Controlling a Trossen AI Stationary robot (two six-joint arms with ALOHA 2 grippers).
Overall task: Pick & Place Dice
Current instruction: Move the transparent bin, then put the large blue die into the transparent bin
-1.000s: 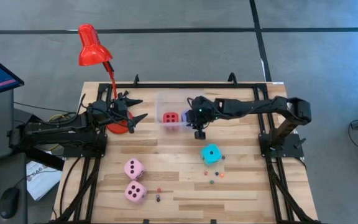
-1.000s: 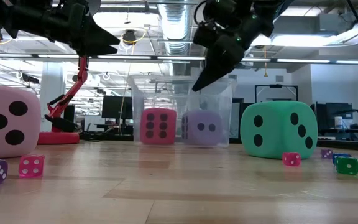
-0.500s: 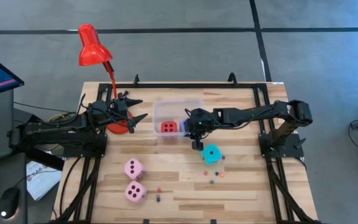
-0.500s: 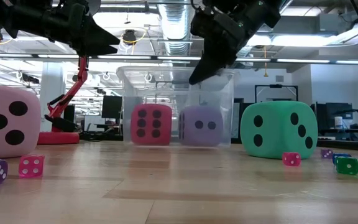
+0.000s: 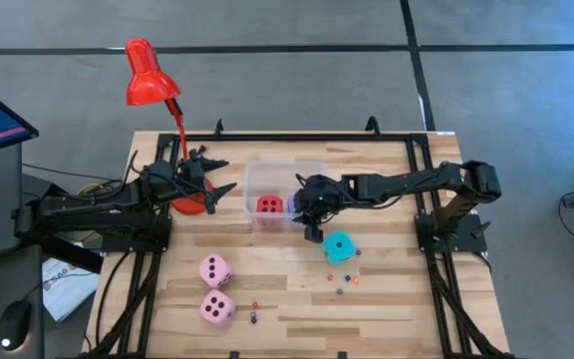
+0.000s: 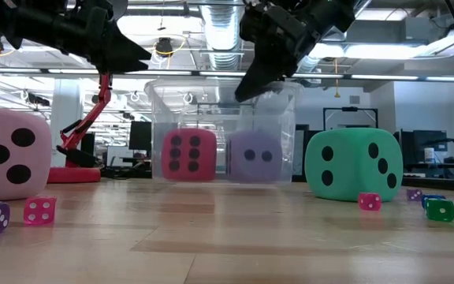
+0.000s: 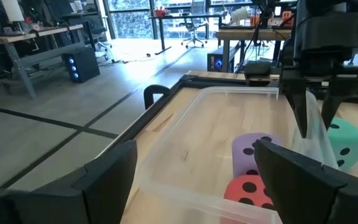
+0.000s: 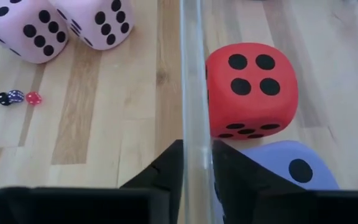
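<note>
right gripper (image 5: pixel 314 207) reaches in, fingers astride the clear bin (image 5: pixel 267 172) wall — left gripper (image 5: pixel 219 175) spread.

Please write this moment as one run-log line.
right gripper: on bin wall | red die, lavender die: in bin | cyan die: on table | left gripper: open, waiting

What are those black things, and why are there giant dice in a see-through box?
They are two robot arms at a wooden table. One picture looks down from above, one looks across the tabletop, and two come from cameras on the arms' wrists. The right gripper straddles the wall of the clear box, which holds the red die and lavender die. The cyan die and two pink dice sit outside. The left gripper waits, open, by the red lamp.
</note>
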